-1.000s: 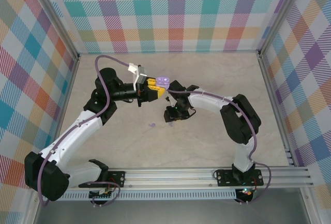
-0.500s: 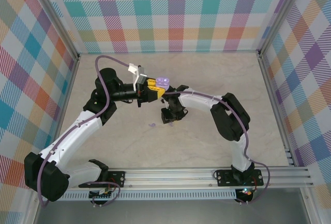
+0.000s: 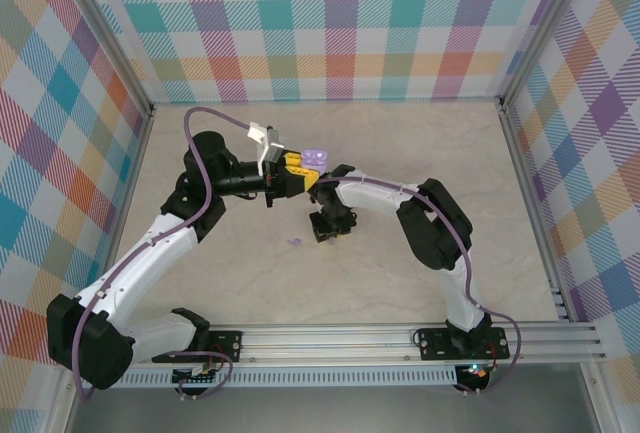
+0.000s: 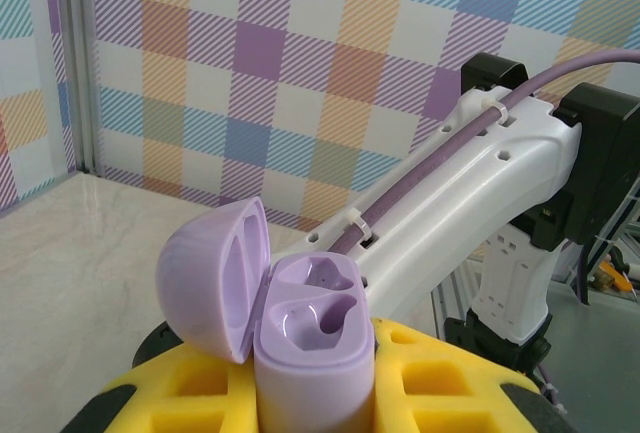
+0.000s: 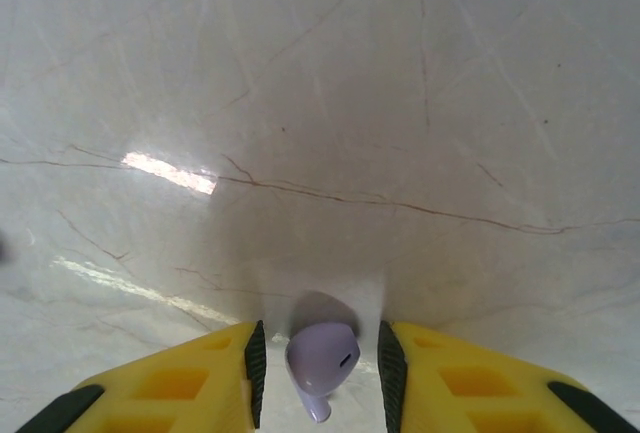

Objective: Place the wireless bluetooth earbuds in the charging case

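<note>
Now, your right end effector stands slightly open astride a smooth lilac earbud lying on the veined, glossy surface, with slim gaps on either side. At twelve o'clock from it, your left end effector clamps the rounded lilac case, its lid open.

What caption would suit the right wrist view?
Lilac earbud framed by the open right gripper against a marble table.

The counter is glossy, veined, marble-like stone. The case and earbud are smooth, satiny lilac plastic. The rail is ribbed metal.
</note>
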Controlling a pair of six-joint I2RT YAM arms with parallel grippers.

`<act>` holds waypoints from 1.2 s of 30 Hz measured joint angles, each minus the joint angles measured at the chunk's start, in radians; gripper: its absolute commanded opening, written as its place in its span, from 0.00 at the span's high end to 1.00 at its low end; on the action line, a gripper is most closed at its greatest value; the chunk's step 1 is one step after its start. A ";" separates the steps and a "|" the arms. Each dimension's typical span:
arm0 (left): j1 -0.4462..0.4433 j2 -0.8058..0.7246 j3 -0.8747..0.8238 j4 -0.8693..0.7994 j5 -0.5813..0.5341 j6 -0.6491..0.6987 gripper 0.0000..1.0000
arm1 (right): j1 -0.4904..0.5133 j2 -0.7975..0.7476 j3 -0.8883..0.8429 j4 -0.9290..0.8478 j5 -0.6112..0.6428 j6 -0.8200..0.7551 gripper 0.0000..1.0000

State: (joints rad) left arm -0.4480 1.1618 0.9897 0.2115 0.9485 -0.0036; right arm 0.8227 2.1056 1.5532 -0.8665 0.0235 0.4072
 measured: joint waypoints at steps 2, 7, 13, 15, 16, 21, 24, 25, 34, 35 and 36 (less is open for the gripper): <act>0.000 0.000 0.000 0.000 0.000 0.000 0.86 | 0.001 0.007 0.007 -0.008 0.006 0.000 0.63; 0.000 0.000 0.000 0.000 0.000 0.000 0.86 | 0.004 0.015 0.020 -0.023 0.019 0.000 0.67; 0.000 0.000 0.000 0.000 0.000 0.000 0.86 | 0.005 0.026 0.033 -0.042 0.035 0.000 0.72; 0.000 0.000 0.000 -0.001 0.000 0.000 0.86 | 0.006 0.026 0.035 -0.045 0.043 0.002 0.73; 0.000 0.000 0.000 -0.002 0.000 0.000 0.86 | 0.007 0.026 0.035 -0.045 0.047 0.004 0.74; 0.000 0.000 0.000 -0.002 0.000 0.000 0.86 | 0.007 0.026 0.035 -0.045 0.066 0.008 0.76; 0.000 0.000 0.000 -0.003 0.000 0.000 0.86 | 0.001 0.021 0.028 -0.040 0.066 0.017 0.76; 0.001 0.000 0.000 -0.002 0.000 0.000 0.86 | -0.005 0.015 0.021 -0.037 0.068 0.021 0.76; 0.002 0.000 0.000 -0.003 0.000 0.000 0.86 | -0.162 -0.088 -0.132 0.020 0.090 0.053 0.75; 0.002 0.000 0.000 -0.003 0.000 0.000 0.86 | -0.185 -0.100 -0.146 0.024 0.094 0.058 0.74; 0.002 0.000 0.000 -0.003 0.000 0.000 0.86 | -0.202 -0.106 -0.156 0.029 0.095 0.061 0.73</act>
State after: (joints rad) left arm -0.4461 1.1618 0.9897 0.2081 0.9482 -0.0032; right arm 0.6209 1.9991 1.3972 -0.8375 0.1188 0.4683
